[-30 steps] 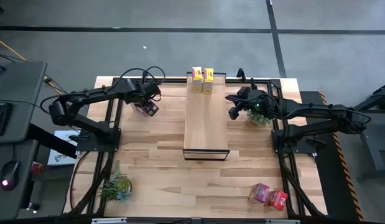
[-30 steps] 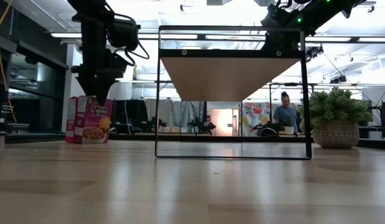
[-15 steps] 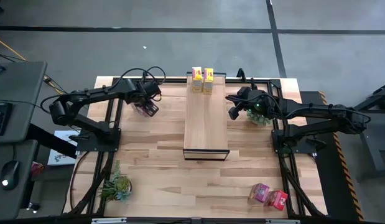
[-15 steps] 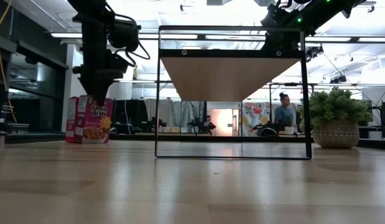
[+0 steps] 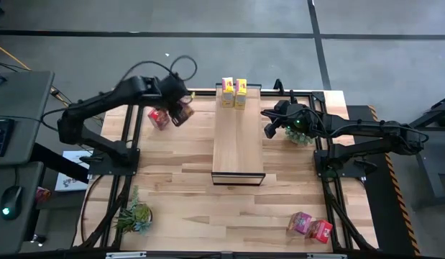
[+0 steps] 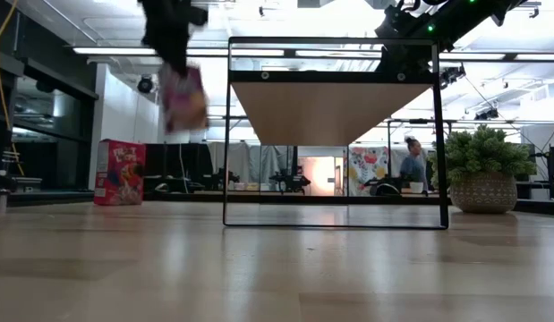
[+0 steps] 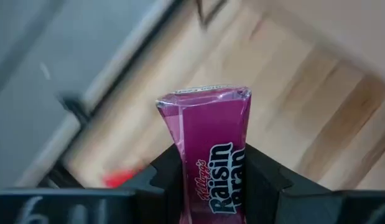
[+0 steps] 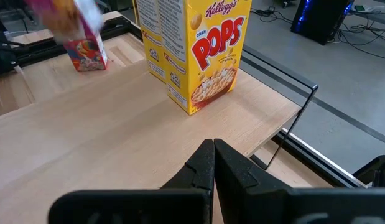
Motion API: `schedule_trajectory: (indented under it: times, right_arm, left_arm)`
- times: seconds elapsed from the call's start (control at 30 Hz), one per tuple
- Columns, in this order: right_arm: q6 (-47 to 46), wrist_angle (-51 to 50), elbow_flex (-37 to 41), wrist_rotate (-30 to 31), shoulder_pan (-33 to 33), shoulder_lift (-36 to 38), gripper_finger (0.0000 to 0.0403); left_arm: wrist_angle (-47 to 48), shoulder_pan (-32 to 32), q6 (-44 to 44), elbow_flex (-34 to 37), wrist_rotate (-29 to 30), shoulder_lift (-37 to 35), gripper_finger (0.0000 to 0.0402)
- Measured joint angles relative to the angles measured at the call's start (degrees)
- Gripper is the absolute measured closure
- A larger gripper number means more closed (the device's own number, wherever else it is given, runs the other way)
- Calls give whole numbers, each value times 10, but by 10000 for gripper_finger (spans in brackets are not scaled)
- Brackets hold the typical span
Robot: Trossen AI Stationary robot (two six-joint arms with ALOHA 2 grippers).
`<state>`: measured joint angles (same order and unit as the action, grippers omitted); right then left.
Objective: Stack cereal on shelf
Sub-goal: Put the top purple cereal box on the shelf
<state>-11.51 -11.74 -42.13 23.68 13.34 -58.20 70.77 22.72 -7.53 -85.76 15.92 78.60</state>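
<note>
My left gripper [image 5: 180, 111] is shut on a pink Raisin Bran cereal box [image 6: 184, 98], held high above the table just left of the shelf [image 5: 238, 140]. It also shows in the left wrist view [image 7: 211, 149]. A red cereal box [image 5: 157, 117] stands on the table below it. Two yellow cereal boxes [image 5: 234, 92] stand on the shelf's far end. A pink box [image 5: 300, 222] and a red box [image 5: 321, 231] lie at the table's near right. My right gripper [image 8: 214, 152] is shut and empty, just right of the shelf. My left gripper pinches the pink box between its two fingers [image 7: 164, 180], one on each broad face [image 7: 191, 171]. The box's walls are drawn in where the fingers sit. The fingers come from above. The box hangs below them, tilted, lifted clear of the table.
One potted plant [image 5: 134, 216] stands at the near left and another [image 5: 301, 134] under my right arm near the shelf. The shelf's dark frame legs [image 6: 225, 134] stand on the table. Bare shelf board [image 8: 117, 124] lies in front of the yellow boxes.
My left gripper has risen fast with the pink box and gone toward the shelf. The box has left the table and hangs tilted in the air. The red box that stood behind it stays in place.
</note>
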Motion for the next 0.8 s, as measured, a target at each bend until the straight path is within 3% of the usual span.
schedule_trajectory:
  times: [0.23, 0.43, 0.57, 0.8]
  right_arm:
    - [0, 0, 0, 0, 0, 0, 403]
    - [0, 0, 0, 0, 0, 0, 403]
    - [0, 0, 0, 0, 0, 0, 403]
    - [0, 0, 0, 0, 0, 0, 403]
  left_arm:
    - [3, -91, 104, -149, -23, 48, 290]
    - [34, -174, 196, -258, 68, 170, 290]
    - [48, -181, 259, -336, 81, 246, 290]
    - [56, -170, 316, -414, 34, 326, 290]
